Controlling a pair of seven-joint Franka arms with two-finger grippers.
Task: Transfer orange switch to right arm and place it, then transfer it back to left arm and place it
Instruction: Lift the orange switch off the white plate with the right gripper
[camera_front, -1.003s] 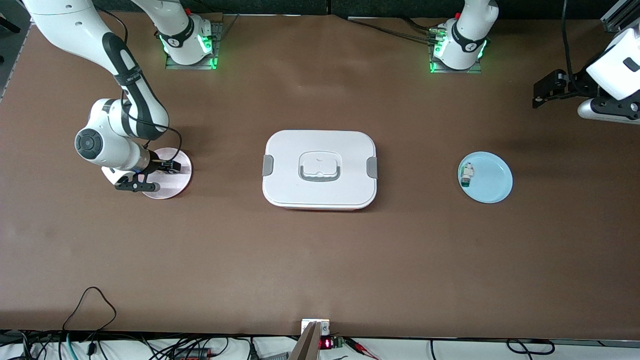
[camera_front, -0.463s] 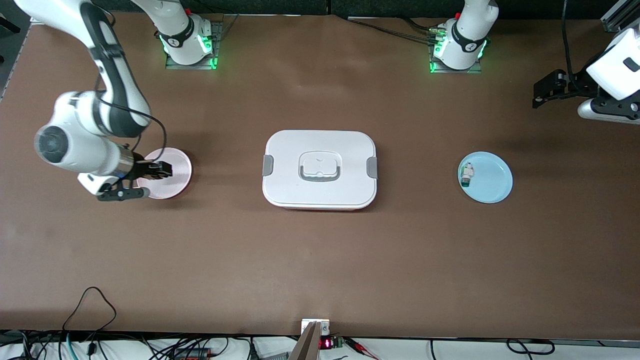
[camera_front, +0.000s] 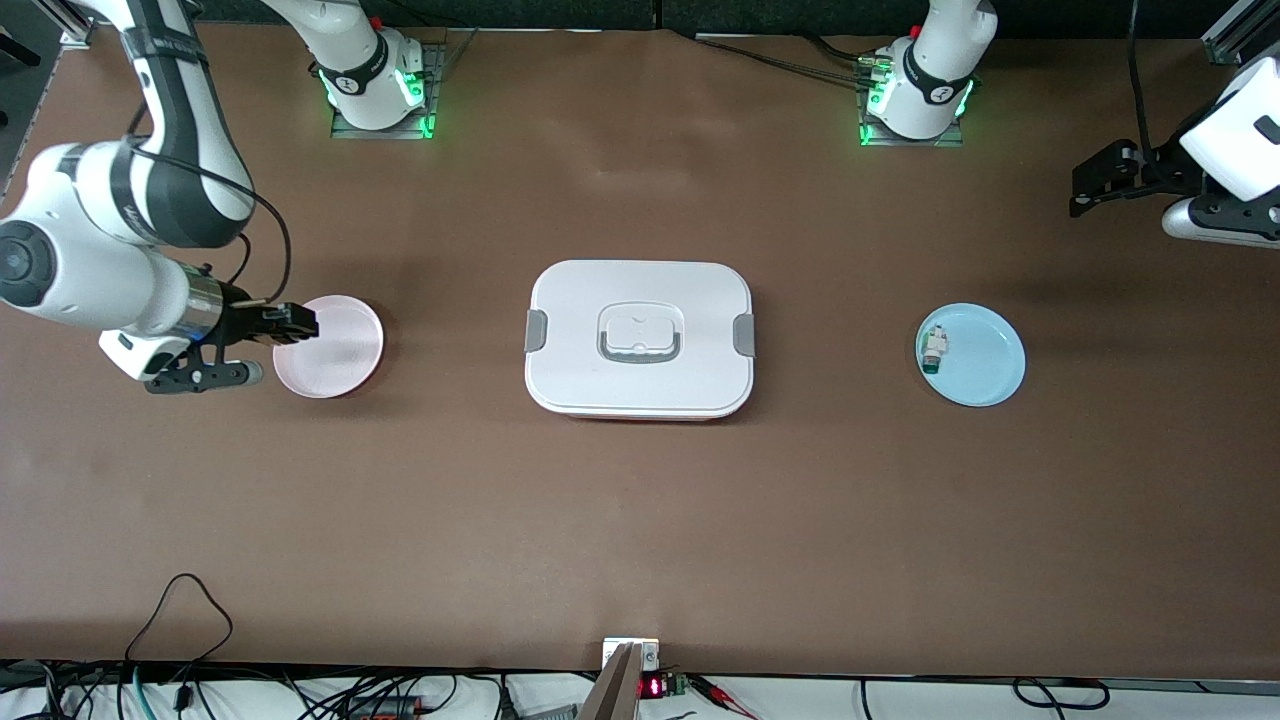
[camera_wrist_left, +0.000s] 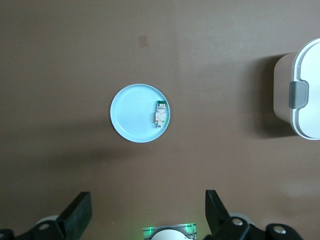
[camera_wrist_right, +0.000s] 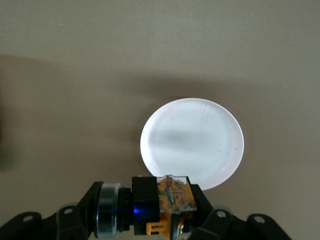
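Note:
The orange switch (camera_wrist_right: 161, 201), black with orange marks and a silver ring at one end, is clamped between the fingers of my right gripper (camera_wrist_right: 160, 210). In the front view, the right gripper (camera_front: 292, 325) hangs over the edge of the pink plate (camera_front: 335, 348) on the side toward the right arm's end of the table. The white box (camera_front: 580, 300) with grey clips stands at the table's middle. My left gripper (camera_front: 1084, 188) waits high over the left arm's end of the table, its fingers (camera_wrist_left: 79, 214) wide apart with nothing between them.
A light blue plate (camera_front: 985, 360) lies between the box and the left arm's end; a small white-and-green component (camera_front: 934, 350) rests on it. The left wrist view shows that plate (camera_wrist_left: 132, 115) and a corner of the box (camera_wrist_left: 307, 100). Cables lie along the table's front edge.
My right arm has lifted and drawn back toward its end of the table, carrying the switch from over the pink plate's middle to over its edge. The left arm has barely moved.

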